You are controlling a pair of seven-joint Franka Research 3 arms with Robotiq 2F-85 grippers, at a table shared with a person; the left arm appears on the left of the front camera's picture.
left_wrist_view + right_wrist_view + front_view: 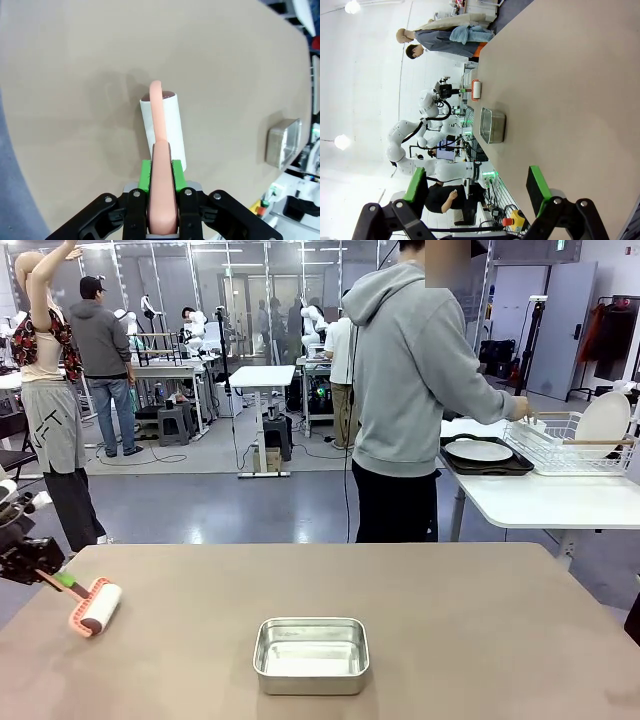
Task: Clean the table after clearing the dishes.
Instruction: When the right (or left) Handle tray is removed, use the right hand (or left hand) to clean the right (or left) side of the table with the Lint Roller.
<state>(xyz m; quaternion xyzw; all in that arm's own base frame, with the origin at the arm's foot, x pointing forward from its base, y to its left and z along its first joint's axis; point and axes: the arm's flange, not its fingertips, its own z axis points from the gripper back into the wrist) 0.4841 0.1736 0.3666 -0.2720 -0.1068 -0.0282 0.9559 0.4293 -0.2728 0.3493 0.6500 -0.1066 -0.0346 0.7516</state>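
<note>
My left gripper [48, 578] hovers over the left end of the brownish table [450, 610], shut on the pink handle of a lint roller [96, 607]. The white roll rests on the tabletop. In the left wrist view, my left gripper [161, 172] clamps the handle between green pads, with the lint roller [162, 125] lying ahead of it. My right gripper [477, 187] is open above the table [560, 75], holding nothing. One white plate [478, 450] lies on a dark tray [522, 468] on the white side table; another plate [603, 423] stands in a wire rack.
A small steel pan [311, 655] sits near the table's front middle, also seen as the pan [284, 142] and the pan [492, 125]. A person in a grey hoodie [415, 370] stands beyond the far edge, one hand [522, 408] at the wire rack [570, 445].
</note>
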